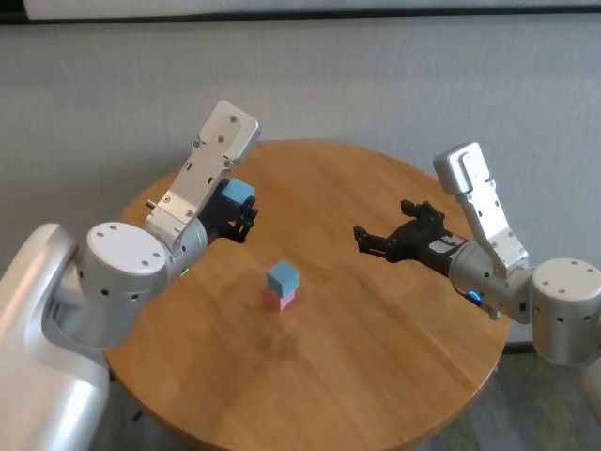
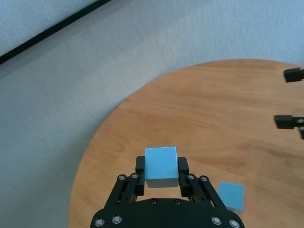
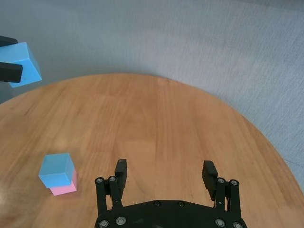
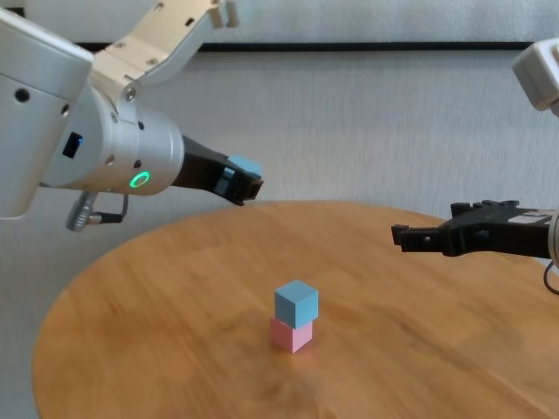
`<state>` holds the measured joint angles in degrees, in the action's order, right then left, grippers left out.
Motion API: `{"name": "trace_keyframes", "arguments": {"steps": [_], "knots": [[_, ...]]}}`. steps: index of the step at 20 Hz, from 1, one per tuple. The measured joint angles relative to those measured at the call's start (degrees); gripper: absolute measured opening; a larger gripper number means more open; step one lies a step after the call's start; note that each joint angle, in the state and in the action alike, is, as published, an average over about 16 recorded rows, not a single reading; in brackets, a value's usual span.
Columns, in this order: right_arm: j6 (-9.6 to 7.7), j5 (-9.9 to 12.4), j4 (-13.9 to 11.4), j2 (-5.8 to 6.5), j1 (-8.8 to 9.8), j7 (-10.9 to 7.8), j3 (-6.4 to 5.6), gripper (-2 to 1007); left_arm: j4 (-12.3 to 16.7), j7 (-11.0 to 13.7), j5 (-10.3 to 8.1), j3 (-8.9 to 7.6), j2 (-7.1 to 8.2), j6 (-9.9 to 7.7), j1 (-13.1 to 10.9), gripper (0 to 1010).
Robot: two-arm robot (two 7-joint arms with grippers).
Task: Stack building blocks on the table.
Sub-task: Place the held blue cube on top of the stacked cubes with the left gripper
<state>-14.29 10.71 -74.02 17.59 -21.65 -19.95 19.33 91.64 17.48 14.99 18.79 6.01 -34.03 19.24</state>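
Observation:
A light blue block (image 1: 283, 277) sits on the pale pink block (image 1: 281, 299) near the middle of the round wooden table (image 1: 376, 376); the pair also shows in the chest view (image 4: 296, 303) and the right wrist view (image 3: 56, 170). My left gripper (image 1: 242, 209) is shut on the second light blue block (image 2: 160, 167), held above the table's left part, up and left of the stack. My right gripper (image 1: 361, 239) is open and empty, above the table to the right of the stack.
A grey carpeted floor (image 2: 71, 95) lies around the table. The table's near half (image 1: 310, 395) holds nothing but bare wood. A dark strip (image 4: 367, 45) runs along the far wall.

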Motion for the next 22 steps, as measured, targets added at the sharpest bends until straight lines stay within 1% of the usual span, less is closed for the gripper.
{"name": "trace_keyframes", "arguments": {"steps": [5, 9, 15, 22], "knots": [[0.0, 0.0, 0.0, 0.0, 0.0, 0.0, 0.0, 1001, 2.3, 0.9, -0.31, -0.29, -0.6, 0.11, -1.5, 417], [0.0, 0.0, 0.0, 0.0, 0.0, 0.0, 0.0, 1000, 3.2, 1.9, -0.76, -0.33, -0.95, 0.3, -2.3, 417], [0.0, 0.0, 0.0, 0.0, 0.0, 0.0, 0.0, 1000, 2.7, 3.4, -1.59, 0.01, -0.9, 0.47, -2.6, 417], [0.0, 0.0, 0.0, 0.0, 0.0, 0.0, 0.0, 1000, 1.0, 4.7, -2.73, 0.82, -0.6, 0.5, -2.3, 417]]}}
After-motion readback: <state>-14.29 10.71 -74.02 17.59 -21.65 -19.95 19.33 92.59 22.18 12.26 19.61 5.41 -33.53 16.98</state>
